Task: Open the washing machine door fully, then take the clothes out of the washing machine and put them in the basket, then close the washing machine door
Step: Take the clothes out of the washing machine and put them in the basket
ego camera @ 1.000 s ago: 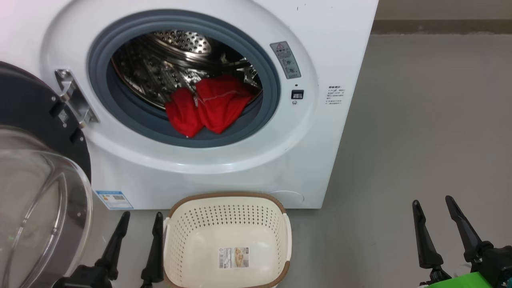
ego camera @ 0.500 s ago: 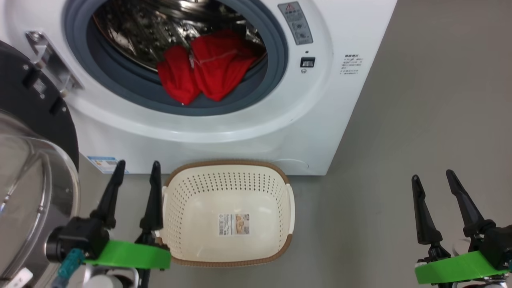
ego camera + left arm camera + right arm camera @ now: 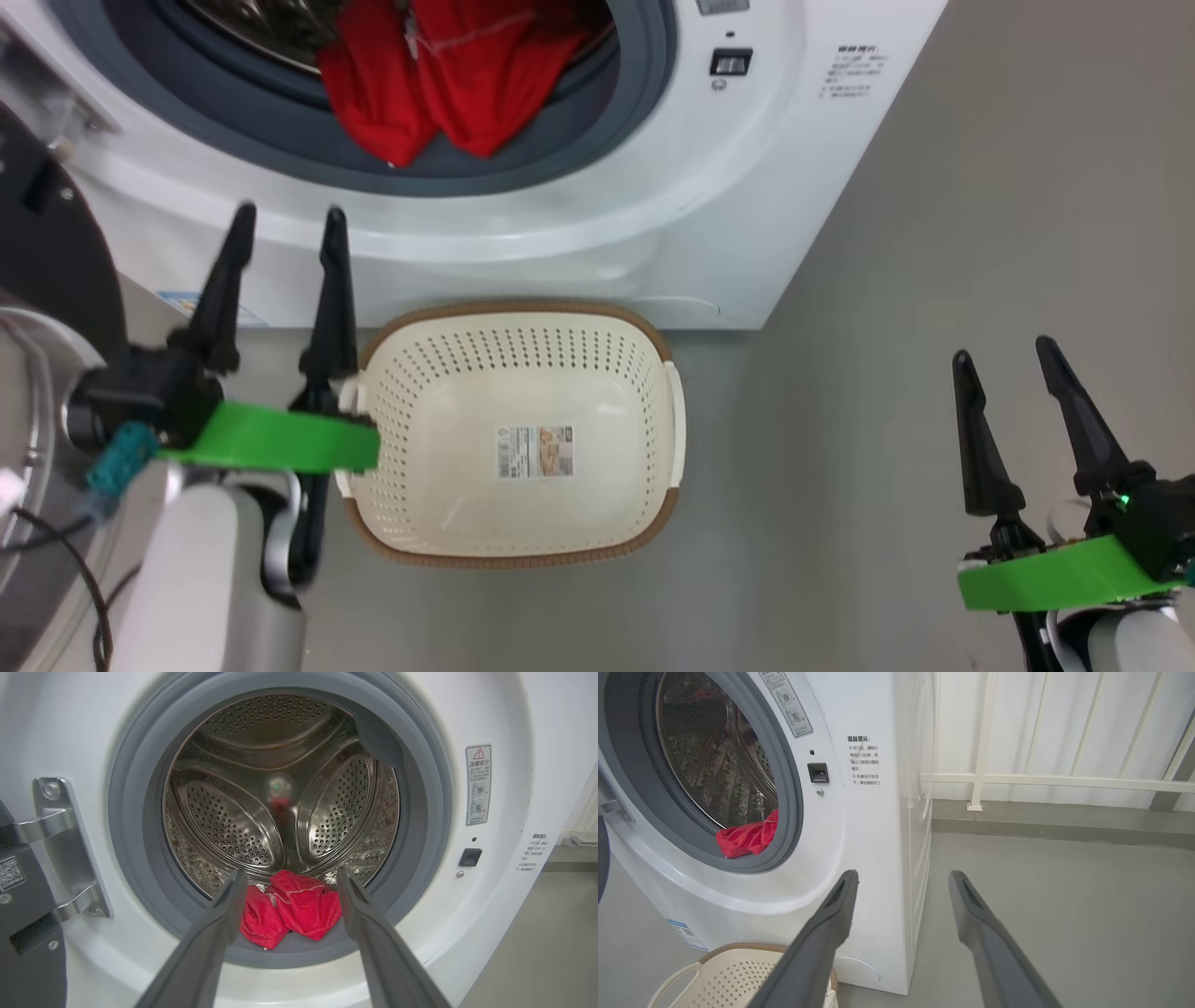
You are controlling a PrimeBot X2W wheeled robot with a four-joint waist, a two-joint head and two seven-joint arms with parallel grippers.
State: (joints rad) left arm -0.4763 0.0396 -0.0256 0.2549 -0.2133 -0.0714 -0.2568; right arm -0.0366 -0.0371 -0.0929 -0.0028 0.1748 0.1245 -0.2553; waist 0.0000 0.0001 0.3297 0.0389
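**Item 1: L claw** (image 3: 288, 213), two long dark fingers on a green bracket. Spread wide, nothing in it. Chg vs 1 s ago: I've brought it fwd. The tips were beside the basket's left edge and now show against the machine's white front, just under the opening. On its wrist cam the red heap sits btw my two fingers.

**Item 2: R claw** (image 3: 999, 348), same build. Spread wide and empty, over bare grey floor (image 3: 887, 392), well right of the basket. No real chg relative to the basket.

**Item 3: head cam.** Tipped down, so the whole pic has slid. The view moved, not the goods.

**Item 4: big white front-loading washing machine** (image 3: 653, 215). Mouth unobstructed, perforated steel drum (image 3: 233, 821) visible behind it.

**Item 5: large round door w/ glossy black rim and clear glass bowl** (image 3: 56, 271). Swung out to my left, at the pic's edge. Looks fully open, so I judge step 1 done.

**Item 6: bright red soft fabric clothes** (image 3: 448, 84). Bunched at the drum's front lip, drooping onto the grey rubber ring (image 3: 597, 121). All in the machine, none out.

**Item 7: small cream-white perforated plastic basket w/ brown woven-look rim** (image 3: 513, 308). On the floor just in front of the machine, below the opening. No garment in it yet, only its label sticker (image 3: 535, 452).

**Meaning:** I judge step 2 is starting, w/ the L arm lined up. Next I need to go in over the ring and clench on the heap.
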